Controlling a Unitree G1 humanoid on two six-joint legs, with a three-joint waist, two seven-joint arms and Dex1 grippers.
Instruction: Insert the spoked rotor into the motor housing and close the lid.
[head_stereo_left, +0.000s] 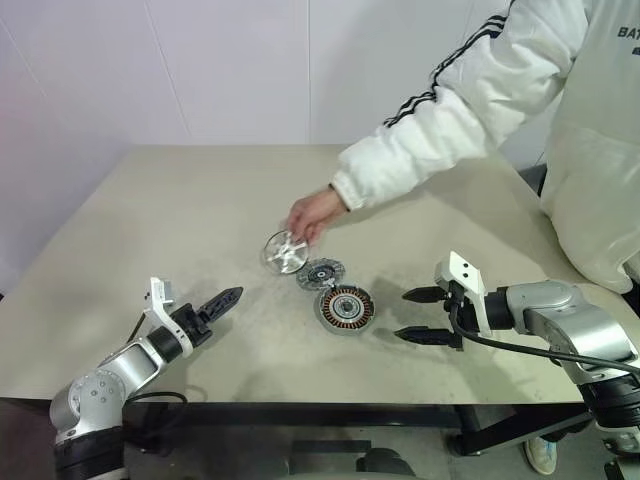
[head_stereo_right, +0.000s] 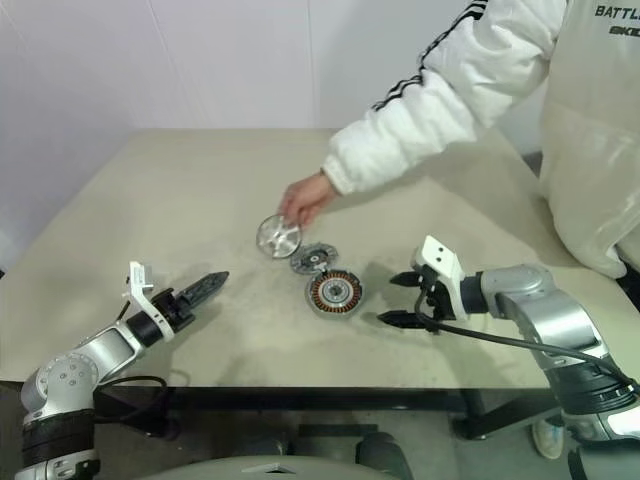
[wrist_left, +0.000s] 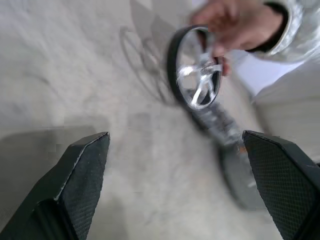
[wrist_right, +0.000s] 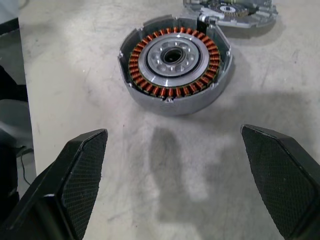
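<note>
A person's hand holds the rotor in the air above the table, tilted, just beside the flat-lying lid and near the housing, which lies windings-up, so we judge it is being presented or arranged for us. We keep both grippers wide open and empty: the left gripper well apart from the parts, the right gripper facing the housing (likely to steady it).

Left gripper at lower left and right gripper at lower right, both spread wide, pointing inward.
</note>
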